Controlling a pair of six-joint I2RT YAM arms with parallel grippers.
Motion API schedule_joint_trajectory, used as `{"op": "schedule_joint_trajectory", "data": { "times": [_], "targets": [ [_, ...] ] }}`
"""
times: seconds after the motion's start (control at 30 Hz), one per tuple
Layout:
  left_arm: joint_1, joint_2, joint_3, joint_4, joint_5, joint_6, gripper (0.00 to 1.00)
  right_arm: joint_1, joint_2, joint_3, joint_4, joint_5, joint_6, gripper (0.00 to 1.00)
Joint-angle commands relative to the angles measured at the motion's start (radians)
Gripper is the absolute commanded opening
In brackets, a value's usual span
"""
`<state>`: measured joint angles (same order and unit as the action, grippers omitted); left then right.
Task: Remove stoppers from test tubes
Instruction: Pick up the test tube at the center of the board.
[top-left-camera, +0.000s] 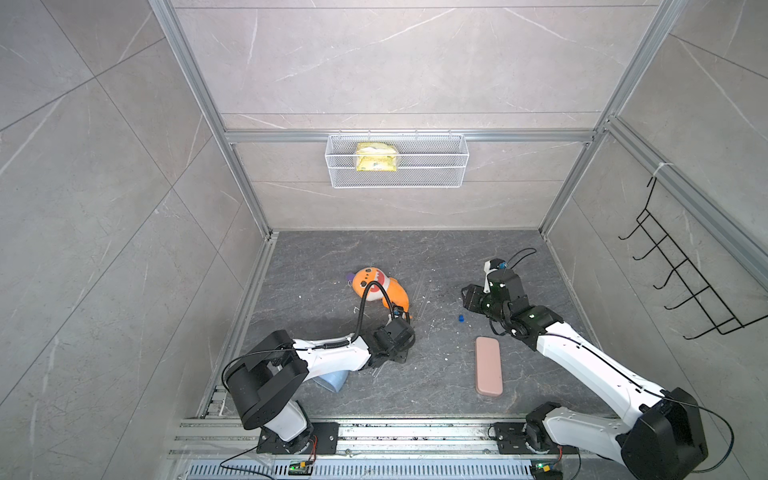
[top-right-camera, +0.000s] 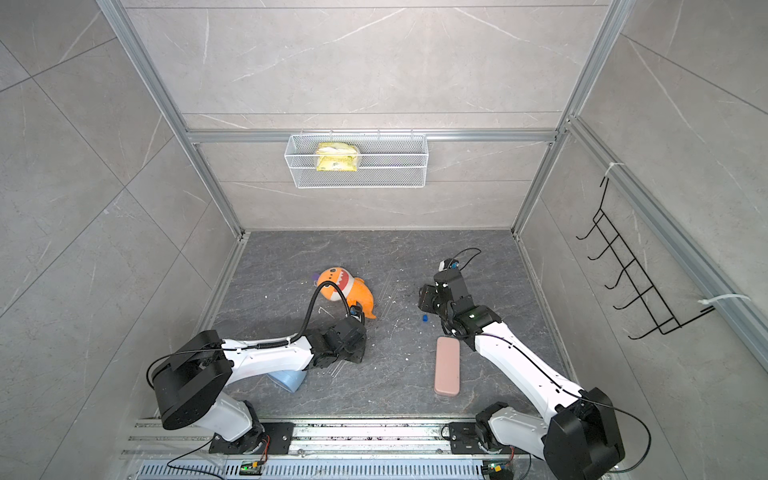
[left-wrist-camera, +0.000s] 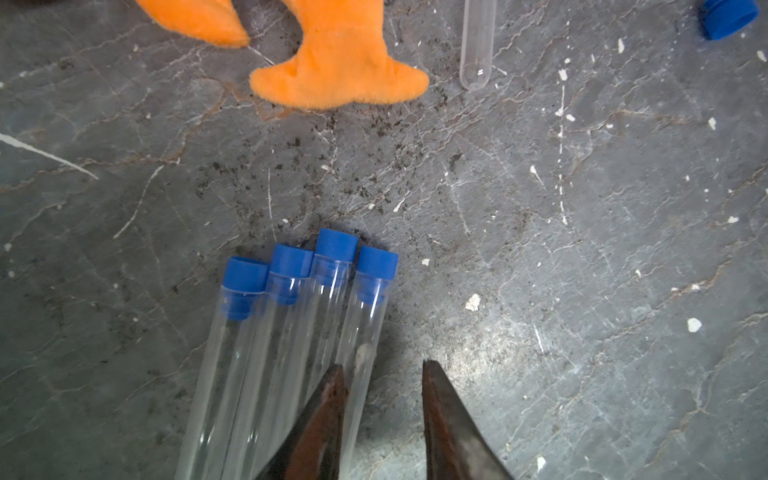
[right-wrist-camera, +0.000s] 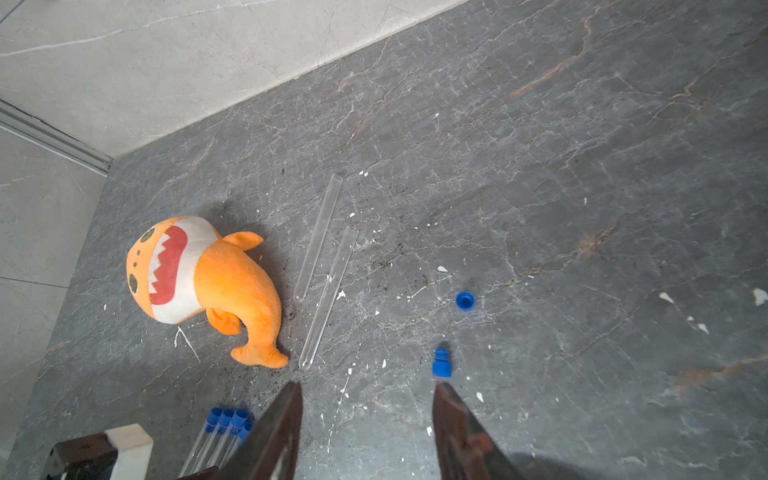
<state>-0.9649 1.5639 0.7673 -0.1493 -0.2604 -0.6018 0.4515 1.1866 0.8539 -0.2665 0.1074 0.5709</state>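
Several clear test tubes (left-wrist-camera: 291, 353) lie side by side on the dark floor, each with a blue stopper (left-wrist-camera: 336, 245) in its mouth. My left gripper (left-wrist-camera: 382, 368) is low over them and open. The outermost stoppered tube (left-wrist-camera: 365, 324) runs between the jaws against one finger (left-wrist-camera: 332, 399), with a gap to the other. Two unstoppered tubes (right-wrist-camera: 320, 237) (right-wrist-camera: 328, 299) lie beside the plush toy. Two loose stoppers (right-wrist-camera: 465, 300) (right-wrist-camera: 441, 363) rest on the floor, one just beyond a fingertip of my open, empty right gripper (right-wrist-camera: 365, 390).
An orange plush shark (top-left-camera: 376, 287) lies mid-floor, its tail (left-wrist-camera: 340, 75) close to the stoppered tubes. A pink case (top-left-camera: 489, 371) lies by the right arm. A pale blue object (top-left-camera: 332, 380) sits under the left arm. White crumbs dot the floor. A wire basket (top-left-camera: 397, 160) hangs on the back wall.
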Motion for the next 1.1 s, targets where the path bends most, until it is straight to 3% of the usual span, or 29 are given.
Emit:
{"op": "schedule_joint_trajectory", "data": {
  "times": [0.0,0.33,1.07],
  "targets": [
    [-0.001,0.001,-0.015,-0.015,-0.005,-0.030,0.34,0.007,0.005,-0.017,-0.010,0.002,-0.013,0.54],
    [-0.019,0.007,-0.030,-0.038,-0.015,-0.046,0.32,0.013,0.016,-0.018,-0.003,0.000,-0.009,0.54],
    [-0.060,0.067,0.005,-0.125,-0.060,-0.058,0.16,0.017,0.021,-0.019,-0.002,0.003,-0.012,0.54]
  ]
}}
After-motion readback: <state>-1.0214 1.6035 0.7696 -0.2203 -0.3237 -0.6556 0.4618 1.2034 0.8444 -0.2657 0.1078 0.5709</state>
